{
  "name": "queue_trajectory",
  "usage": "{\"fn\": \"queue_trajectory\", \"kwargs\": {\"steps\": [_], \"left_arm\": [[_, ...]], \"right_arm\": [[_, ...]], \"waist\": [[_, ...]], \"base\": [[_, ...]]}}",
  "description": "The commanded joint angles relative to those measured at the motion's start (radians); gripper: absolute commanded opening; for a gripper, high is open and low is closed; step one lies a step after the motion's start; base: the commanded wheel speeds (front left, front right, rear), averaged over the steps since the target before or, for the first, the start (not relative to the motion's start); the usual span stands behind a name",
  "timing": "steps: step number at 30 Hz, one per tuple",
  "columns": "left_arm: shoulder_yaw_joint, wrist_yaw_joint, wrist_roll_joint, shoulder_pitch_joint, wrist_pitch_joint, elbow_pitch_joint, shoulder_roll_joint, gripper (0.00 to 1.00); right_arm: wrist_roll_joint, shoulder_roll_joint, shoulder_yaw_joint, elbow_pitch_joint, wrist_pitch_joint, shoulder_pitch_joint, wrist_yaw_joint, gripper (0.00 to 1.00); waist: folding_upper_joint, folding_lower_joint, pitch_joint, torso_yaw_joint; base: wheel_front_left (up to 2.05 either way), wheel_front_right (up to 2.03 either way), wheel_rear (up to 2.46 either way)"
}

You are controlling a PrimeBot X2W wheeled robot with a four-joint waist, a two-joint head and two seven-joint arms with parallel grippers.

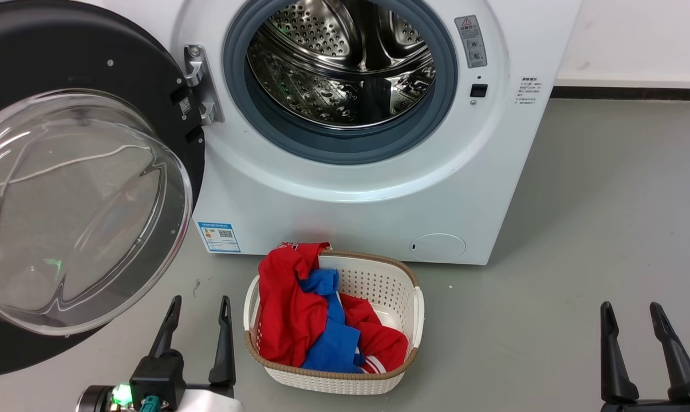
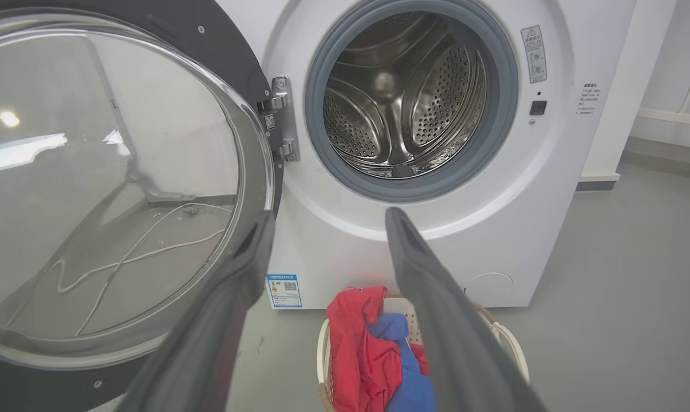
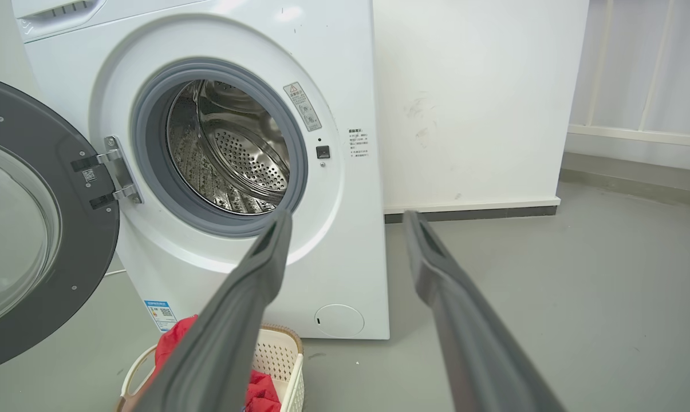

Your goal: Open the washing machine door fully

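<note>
The washing machine door (image 1: 75, 206) stands swung wide open on its left-side hinge (image 1: 198, 86), its clear glass bowl bulging toward me and its black ring around it. It also shows in the left wrist view as the door (image 2: 110, 189) and in the right wrist view as the door (image 3: 30, 229). The steel drum (image 1: 345, 63) lies exposed behind a grey seal. My left gripper (image 1: 200, 306) is open, low, just right of the door's lower edge, apart from it. My right gripper (image 1: 633, 312) is open at the lower right, over bare floor.
A white basket (image 1: 399, 274) with red and blue clothes sits on the grey floor in front of the machine, between my grippers. A white wall (image 3: 476, 103) and dark skirting run right of the machine. Open floor spreads to the right.
</note>
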Motion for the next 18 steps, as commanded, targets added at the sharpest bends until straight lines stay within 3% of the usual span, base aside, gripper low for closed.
{"fn": "queue_trajectory", "kwargs": {"steps": [1, 18], "left_arm": [[0.000, -0.002, -0.001, 0.008, -0.003, 0.003, 0.000, 1.00], [0.000, 0.004, -0.006, 0.023, -0.003, 0.032, -0.002, 1.00]], "right_arm": [[0.008, 0.001, 0.001, 0.001, -0.002, 0.009, 0.000, 1.00], [0.012, 0.001, 0.012, 0.009, -0.002, 0.016, 0.000, 1.00]], "waist": [[0.0000, 0.0001, -0.001, -0.001], [0.0000, 0.0001, -0.011, -0.009]], "base": [[0.00, 0.00, 0.00], [0.00, 0.00, 0.00]]}}
